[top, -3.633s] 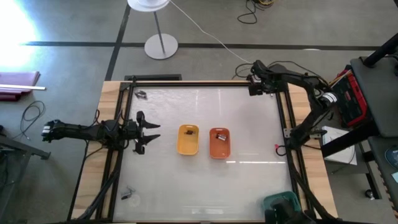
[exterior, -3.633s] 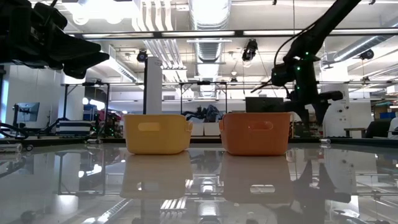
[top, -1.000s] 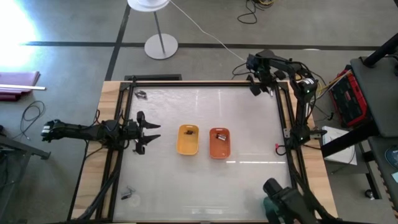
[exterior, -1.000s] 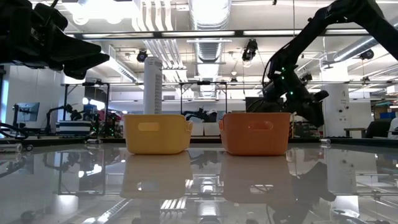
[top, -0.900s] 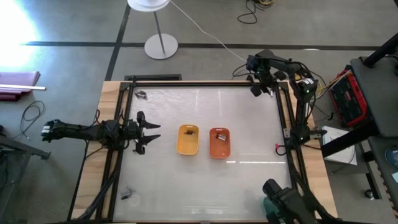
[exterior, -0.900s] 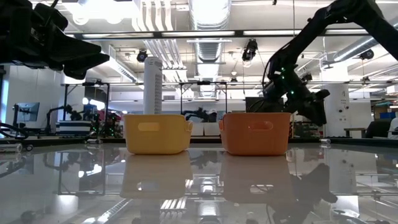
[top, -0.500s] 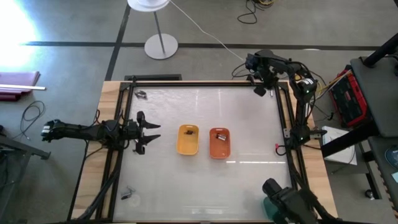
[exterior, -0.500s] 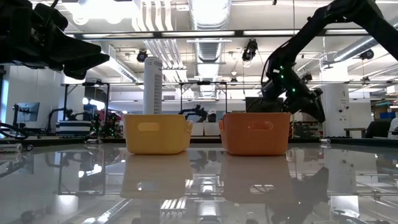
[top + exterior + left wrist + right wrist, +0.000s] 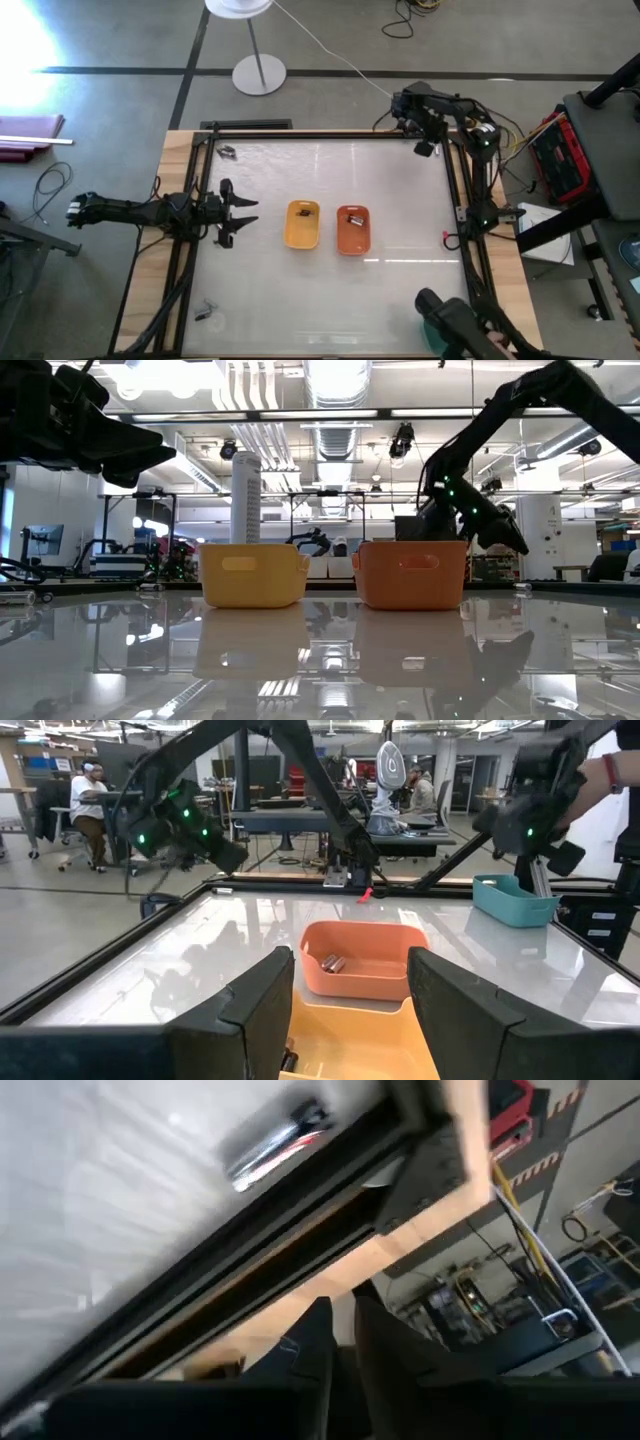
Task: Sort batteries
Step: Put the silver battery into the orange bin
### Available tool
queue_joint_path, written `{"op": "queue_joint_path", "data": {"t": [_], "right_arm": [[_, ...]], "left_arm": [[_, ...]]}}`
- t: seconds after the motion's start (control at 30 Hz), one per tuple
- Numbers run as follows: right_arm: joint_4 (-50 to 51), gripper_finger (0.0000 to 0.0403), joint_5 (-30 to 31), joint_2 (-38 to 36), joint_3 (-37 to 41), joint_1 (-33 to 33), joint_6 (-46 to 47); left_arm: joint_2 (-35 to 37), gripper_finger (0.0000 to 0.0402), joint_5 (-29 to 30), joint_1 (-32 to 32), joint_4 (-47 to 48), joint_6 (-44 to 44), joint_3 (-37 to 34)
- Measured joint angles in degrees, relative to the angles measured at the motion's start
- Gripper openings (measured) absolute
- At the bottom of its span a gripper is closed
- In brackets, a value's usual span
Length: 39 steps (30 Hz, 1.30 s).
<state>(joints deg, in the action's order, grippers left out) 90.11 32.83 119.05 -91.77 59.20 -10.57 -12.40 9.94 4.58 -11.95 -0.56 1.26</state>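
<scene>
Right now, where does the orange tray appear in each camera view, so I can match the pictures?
High view: the orange tray sits just right of centre, with the yellow tray beside it on its left.
Low view: the orange tray stands right of centre, the yellow tray to its left.
Left wrist view: the orange tray lies centred, beyond the yellow tray.
Right wrist view: not in it.
Shared landmark: the yellow tray.

A glossy white surface (image 9: pixel 320 290) framed in black rails and pale wood carries a yellow rectangular plastic tray (image 9: pixel 302 224) and an orange rectangular plastic tray (image 9: pixel 352 229) side by side near its middle. Small dark batteries (image 9: pixel 228 153) lie near the far-left corner, others (image 9: pixel 206 315) near the near-left corner. A teal tray (image 9: pixel 514 900) sits at the near-right corner.
</scene>
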Motion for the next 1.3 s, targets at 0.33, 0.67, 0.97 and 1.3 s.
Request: {"op": "queue_joint_path", "data": {"t": [0.33, 0.67, 0.97, 1.3], "right_arm": [[-0.6, 0.0160, 3.1, 6.1, 0.0, -2.5, -8.5], [-5.1, 0.0255, 1.6, 6.1, 0.0, -3.8, -19.5], [-4.5, 0.0268, -7.6, 5.9, 0.0, -0.8, -9.7], [-5.9, 0.0245, -13.3, 5.5, 0.0, 3.5, -2.9]], "left_arm": [[0.0, 0.0181, 0.0, 0.0, 0.0, 0.0, 0.0], [0.0, 0.0181, 0.0, 0.0, 0.0, 0.0, 0.0], [0.0, 0.0181, 0.0, 0.0, 0.0, 0.0, 0.0], [0.0, 0.0181, 0.0, 0.0, 0.0, 0.0, 0.0]]}}
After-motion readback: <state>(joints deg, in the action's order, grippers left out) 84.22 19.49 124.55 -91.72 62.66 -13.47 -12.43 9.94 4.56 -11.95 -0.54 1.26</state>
